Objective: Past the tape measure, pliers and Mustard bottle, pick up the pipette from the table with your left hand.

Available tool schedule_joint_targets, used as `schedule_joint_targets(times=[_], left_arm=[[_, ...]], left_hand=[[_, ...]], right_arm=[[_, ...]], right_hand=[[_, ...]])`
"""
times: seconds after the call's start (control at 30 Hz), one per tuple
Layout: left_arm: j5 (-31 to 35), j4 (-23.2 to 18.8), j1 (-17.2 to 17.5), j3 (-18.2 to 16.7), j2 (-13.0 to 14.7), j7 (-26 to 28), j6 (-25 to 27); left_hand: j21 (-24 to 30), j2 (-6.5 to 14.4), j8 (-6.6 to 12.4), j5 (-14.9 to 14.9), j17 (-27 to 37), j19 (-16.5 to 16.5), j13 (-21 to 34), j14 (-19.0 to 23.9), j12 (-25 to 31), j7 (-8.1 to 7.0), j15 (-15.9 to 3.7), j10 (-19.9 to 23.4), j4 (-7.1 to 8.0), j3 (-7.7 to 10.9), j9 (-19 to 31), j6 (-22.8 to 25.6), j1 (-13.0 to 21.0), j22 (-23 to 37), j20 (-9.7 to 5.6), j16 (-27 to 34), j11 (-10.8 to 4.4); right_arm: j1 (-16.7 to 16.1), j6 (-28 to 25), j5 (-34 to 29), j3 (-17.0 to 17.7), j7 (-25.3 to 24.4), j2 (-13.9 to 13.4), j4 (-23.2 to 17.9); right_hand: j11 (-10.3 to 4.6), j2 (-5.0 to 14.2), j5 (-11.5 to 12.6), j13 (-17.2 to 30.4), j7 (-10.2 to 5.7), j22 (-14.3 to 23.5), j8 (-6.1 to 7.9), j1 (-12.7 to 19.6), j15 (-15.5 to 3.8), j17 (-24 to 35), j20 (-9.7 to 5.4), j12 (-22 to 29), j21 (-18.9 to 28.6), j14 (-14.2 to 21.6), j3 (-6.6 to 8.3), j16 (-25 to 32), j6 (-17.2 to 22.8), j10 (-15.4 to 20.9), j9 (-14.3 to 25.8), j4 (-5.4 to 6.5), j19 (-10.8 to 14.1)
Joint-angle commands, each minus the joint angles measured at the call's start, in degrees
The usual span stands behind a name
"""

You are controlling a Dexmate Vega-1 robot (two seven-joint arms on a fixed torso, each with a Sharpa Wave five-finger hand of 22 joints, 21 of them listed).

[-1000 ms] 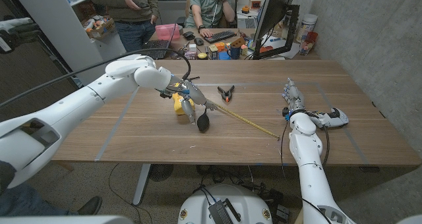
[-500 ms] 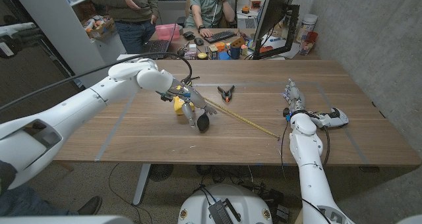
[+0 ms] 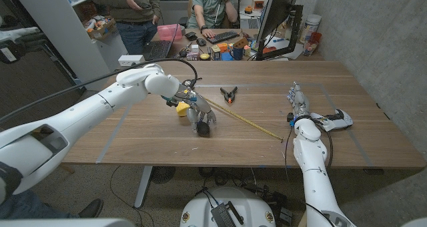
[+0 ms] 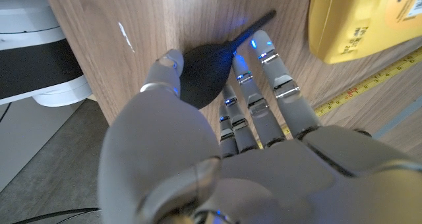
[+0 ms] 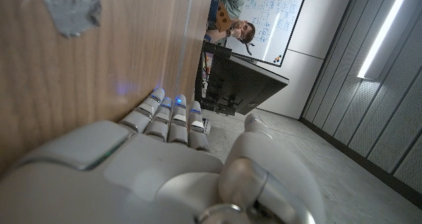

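Note:
The pipette [image 4: 198, 76] lies on the wooden table [image 3: 147, 143], a black bulb with a thin black stem. My left hand [image 3: 201, 122] [image 4: 224, 158] is down over the bulb, the thumb on one side and the fairly straight fingers [image 4: 273, 72] on the other, touching it. The yellow Mustard bottle [image 3: 181, 107] [image 4: 362, 20] lies just behind the hand. The tape measure's yellow strip [image 3: 248, 121] [image 4: 366, 85] runs diagonally across the table past the hand. The pliers [image 3: 229, 93] lie farther back. My right hand [image 3: 295, 97] [image 5: 165, 158] rests at the right with straight fingers and holds nothing.
A white and black object [image 3: 337, 119] lies beside my right forearm. Two people, a monitor [image 3: 275, 20], keyboards and small clutter are behind the table's far edge. Grey tape lines [image 3: 117, 123] mark the tabletop.
My left hand has moved forward and down over the black bulb, which lay in the open beside the hand before. The right arm has moved slightly.

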Motion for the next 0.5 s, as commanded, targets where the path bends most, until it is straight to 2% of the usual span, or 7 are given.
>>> schedule_joint_targets(times=[0.03,0.07,0.1,0.13,0.17,0.23,0.5], left_arm=[[2.04,-2.84,4.01,-1.70,0.52,8.22,4.55],[1.74,-2.91,4.25,-1.91,0.55,8.67,4.82],[1.63,-3.00,4.45,-2.07,0.56,9.09,5.15],[1.67,-3.11,4.47,-2.07,0.56,9.11,5.48],[1.79,-3.22,4.36,-1.96,0.54,8.79,5.85],[1.89,-3.32,4.25,-1.79,0.53,8.62,6.17],[2.51,-4.08,4.21,-1.30,0.45,8.32,7.54]], left_hand=[[8.03,2.22,7.47,-4.63,2.53,12.73,4.72,16.87,7.92,-1.21,-5.55,15.37,0.98,2.84,1.83,19.93,6.13,2.72,-7.69,5.06,-3.44],[11.16,2.45,12.79,-9.30,4.35,16.88,8.07,23.15,11.15,-1.78,-6.02,23.07,1.31,5.49,3.69,31.70,7.95,1.93,-10.14,6.33,-3.45],[13.01,3.07,15.87,-13.09,6.28,17.82,11.56,25.94,13.25,-1.75,-5.80,28.09,1.82,8.20,5.23,37.55,7.92,1.41,-10.92,7.37,-3.25],[14.28,2.73,16.00,-15.04,7.68,18.20,14.17,27.22,13.61,-1.26,-5.55,28.85,1.78,11.45,4.91,40.61,7.83,1.13,-10.89,8.75,-3.23],[16.74,0.71,17.93,-17.71,10.85,18.56,16.87,28.00,13.53,-0.21,-5.36,30.57,1.48,14.25,5.81,44.65,6.96,1.17,-10.99,13.85,-2.99],[17.92,0.66,18.29,-18.25,11.80,19.03,16.78,28.15,13.11,-0.27,-5.25,31.52,1.58,14.96,5.72,45.35,6.56,1.37,-11.10,15.37,-2.50],[18.84,0.00,18.71,-18.77,13.22,18.66,17.12,27.94,12.30,-0.80,-5.34,32.28,1.56,16.06,5.31,46.30,5.38,0.43,-10.94,17.60,-2.95]], right_arm=[[-0.67,0.78,0.67,0.86,0.40,0.13,-0.25],[-0.70,0.82,0.66,0.89,0.48,0.08,-0.35],[-0.73,0.94,0.73,0.94,0.53,0.10,-0.43],[-0.73,1.13,0.80,0.99,0.58,0.12,-0.42],[-0.72,1.17,0.73,0.99,0.52,0.12,-0.49],[-0.64,1.15,0.80,1.01,0.75,0.01,-0.49],[-0.55,0.87,0.73,0.98,1.06,-0.09,-0.82]], right_hand=[[0.09,-0.14,0.00,0.32,-0.30,0.10,-0.22,-0.31,-0.04,0.18,0.40,-0.10,-0.08,-0.20,-0.15,0.02,-0.17,-0.17,0.17,0.12,-0.03],[0.08,-0.14,0.00,0.32,-0.31,0.10,-0.22,-0.32,-0.02,0.18,0.39,-0.10,-0.08,-0.20,-0.16,0.02,-0.17,-0.16,0.17,0.12,-0.02],[0.11,-0.15,0.00,0.32,-0.29,0.10,-0.22,-0.33,-0.05,0.18,0.38,-0.10,-0.08,-0.22,-0.17,0.02,-0.18,-0.18,0.17,0.12,-0.03],[0.09,-0.15,0.00,0.32,-0.30,0.10,-0.22,-0.34,-0.02,0.18,0.41,-0.10,-0.08,-0.22,-0.18,0.02,-0.18,-0.19,0.17,0.12,-0.02],[0.08,-0.16,0.00,0.32,-0.31,0.10,-0.22,-0.35,-0.05,0.18,0.44,-0.11,-0.08,-0.23,-0.19,0.01,-0.19,-0.21,0.17,0.13,-0.04],[0.10,-0.18,0.00,0.32,-0.32,0.10,-0.23,-0.38,-0.01,0.18,0.44,-0.10,-0.07,-0.20,-0.22,0.03,-0.22,-0.20,0.18,0.13,-0.01],[0.09,-0.22,0.01,0.32,-0.38,0.10,-0.21,-0.48,-0.02,0.18,0.47,-0.10,-0.06,-0.21,-0.31,0.04,-0.18,-0.22,0.18,0.16,0.01]])
